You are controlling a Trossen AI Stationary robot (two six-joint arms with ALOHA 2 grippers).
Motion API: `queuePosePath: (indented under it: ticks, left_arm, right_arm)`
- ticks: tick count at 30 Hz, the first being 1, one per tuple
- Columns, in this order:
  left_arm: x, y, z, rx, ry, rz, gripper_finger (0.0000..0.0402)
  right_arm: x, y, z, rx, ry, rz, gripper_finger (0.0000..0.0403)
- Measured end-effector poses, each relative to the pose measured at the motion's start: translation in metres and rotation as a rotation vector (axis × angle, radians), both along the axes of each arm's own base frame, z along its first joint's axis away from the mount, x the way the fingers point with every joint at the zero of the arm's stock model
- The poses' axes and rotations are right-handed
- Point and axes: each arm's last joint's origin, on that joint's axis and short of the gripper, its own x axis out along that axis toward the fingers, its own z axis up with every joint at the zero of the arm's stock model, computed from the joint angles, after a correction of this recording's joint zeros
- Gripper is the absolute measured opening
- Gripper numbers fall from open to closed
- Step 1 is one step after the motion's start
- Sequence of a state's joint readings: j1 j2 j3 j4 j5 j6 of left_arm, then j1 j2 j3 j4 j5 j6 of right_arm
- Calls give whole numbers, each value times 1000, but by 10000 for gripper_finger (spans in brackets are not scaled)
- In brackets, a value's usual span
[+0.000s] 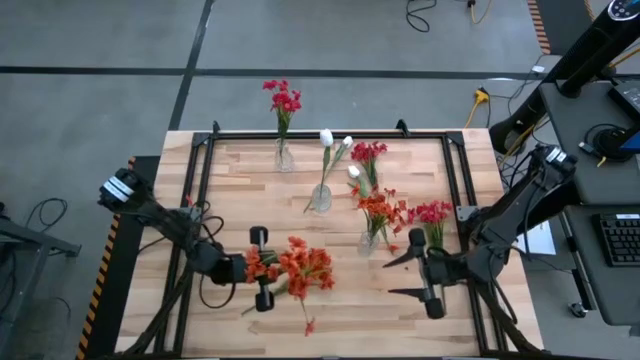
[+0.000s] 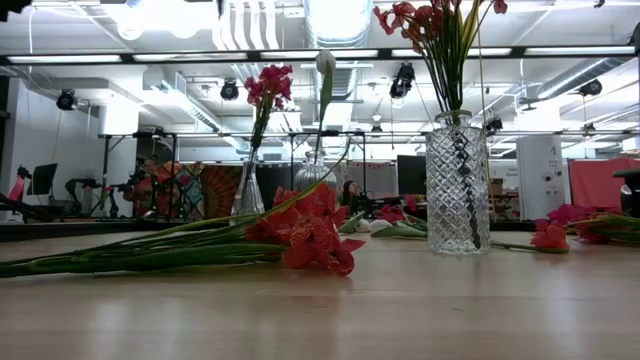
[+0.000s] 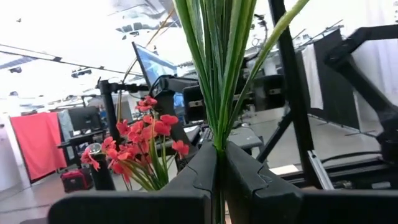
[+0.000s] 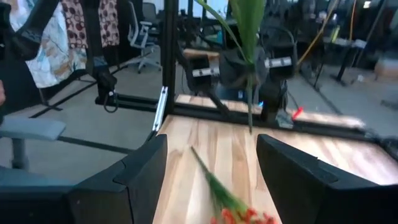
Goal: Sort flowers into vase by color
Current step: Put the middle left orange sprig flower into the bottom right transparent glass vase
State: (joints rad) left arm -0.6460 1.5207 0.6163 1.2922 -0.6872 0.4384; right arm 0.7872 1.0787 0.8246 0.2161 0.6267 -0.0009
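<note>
My left gripper (image 1: 272,268) is over the near left of the table, shut on the green stalks of an orange-red flower (image 1: 262,262). More orange-red flowers (image 1: 305,268) lie on their sides on the wood just right of it, with their stalks flat on the table (image 2: 120,255). My right gripper (image 1: 398,276) hangs open at the near right. It faces the left gripper (image 4: 249,62) and has nothing between its fingers. An orange-red bunch stands in the cut-glass vase (image 2: 457,180). My left gripper pinches a bundle of thin green stalks and leaves (image 3: 219,134) between its two fingers. The fingers come about level from the table's left and lie across the stalks. The stalks stand upright through the hold, and their lower end (image 4: 250,115) hangs clear of the table.
A vase of crimson flowers (image 1: 284,155) stands at the far edge, and a vase with white buds (image 1: 322,198) at mid-table. Crimson flowers (image 1: 433,212) lie by the right arm, and others (image 1: 368,152) farther back. Black frame rails (image 1: 205,180) border the table.
</note>
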Motion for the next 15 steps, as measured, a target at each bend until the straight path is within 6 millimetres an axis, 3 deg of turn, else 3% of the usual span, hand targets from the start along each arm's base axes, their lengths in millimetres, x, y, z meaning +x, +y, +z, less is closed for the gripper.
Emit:
queuePosePath:
  ticks: [9,15]
  left_arm:
    - [26,-3,0,49,-26,-72,0]
    - [39,-6,-2,59,-23,-69,0]
  right_arm:
    - [10,10,4,-126,-112,7,238]
    - [23,22,13,-183,-124,5,266]
